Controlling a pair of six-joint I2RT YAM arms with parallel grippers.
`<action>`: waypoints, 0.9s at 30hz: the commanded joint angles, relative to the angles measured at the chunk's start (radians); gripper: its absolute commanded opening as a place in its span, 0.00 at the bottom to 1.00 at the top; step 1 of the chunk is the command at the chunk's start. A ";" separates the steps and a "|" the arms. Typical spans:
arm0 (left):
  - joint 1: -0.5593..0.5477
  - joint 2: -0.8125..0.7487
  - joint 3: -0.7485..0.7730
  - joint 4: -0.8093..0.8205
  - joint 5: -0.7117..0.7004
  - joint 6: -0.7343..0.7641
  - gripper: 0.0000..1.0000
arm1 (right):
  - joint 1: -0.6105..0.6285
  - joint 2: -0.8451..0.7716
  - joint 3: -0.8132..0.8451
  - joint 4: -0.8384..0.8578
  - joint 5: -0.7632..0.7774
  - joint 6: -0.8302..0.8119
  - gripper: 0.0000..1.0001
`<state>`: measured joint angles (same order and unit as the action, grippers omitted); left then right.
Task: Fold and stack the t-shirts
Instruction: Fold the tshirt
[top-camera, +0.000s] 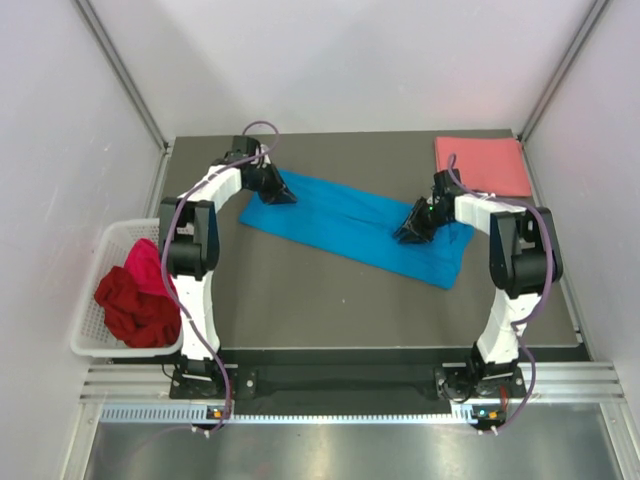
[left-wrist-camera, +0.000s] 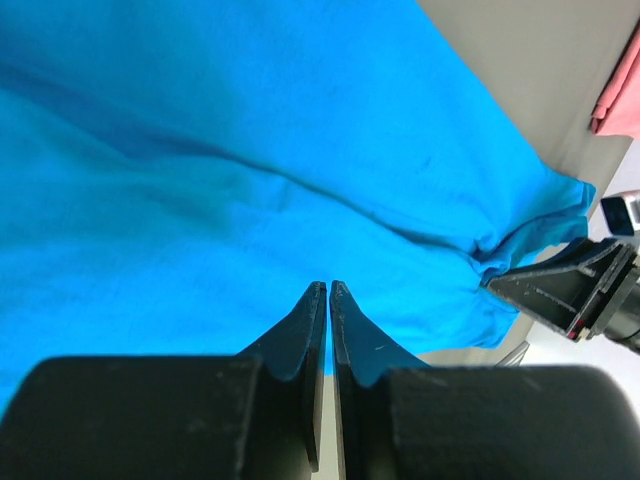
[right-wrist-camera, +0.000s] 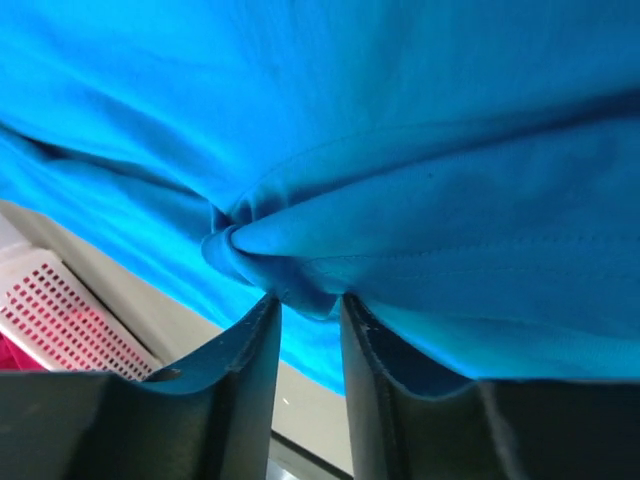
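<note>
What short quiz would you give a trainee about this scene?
1. True or false: the left pincer and the right pincer both pinch the blue shirt.
2. What lies in the basket? A) the dark red shirt and the magenta shirt; B) two blue ones.
3. Fill in: the folded pink shirt lies at the table's far ____ corner.
Key: 1 false; 2 A; 3 right.
</note>
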<state>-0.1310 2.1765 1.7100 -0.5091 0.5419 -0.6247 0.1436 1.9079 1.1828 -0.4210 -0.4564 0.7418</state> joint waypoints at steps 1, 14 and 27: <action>-0.001 -0.070 -0.023 -0.016 0.003 0.026 0.10 | 0.007 0.008 0.070 0.018 0.032 -0.015 0.27; -0.001 -0.124 -0.092 -0.029 0.003 0.036 0.10 | 0.025 0.198 0.389 0.014 0.016 -0.021 0.25; -0.001 -0.188 -0.170 -0.025 -0.011 0.048 0.09 | -0.018 0.079 0.504 -0.250 0.147 -0.245 0.52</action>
<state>-0.1310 2.0518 1.5494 -0.5449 0.5335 -0.5991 0.1474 2.1307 1.7531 -0.6025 -0.3565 0.5808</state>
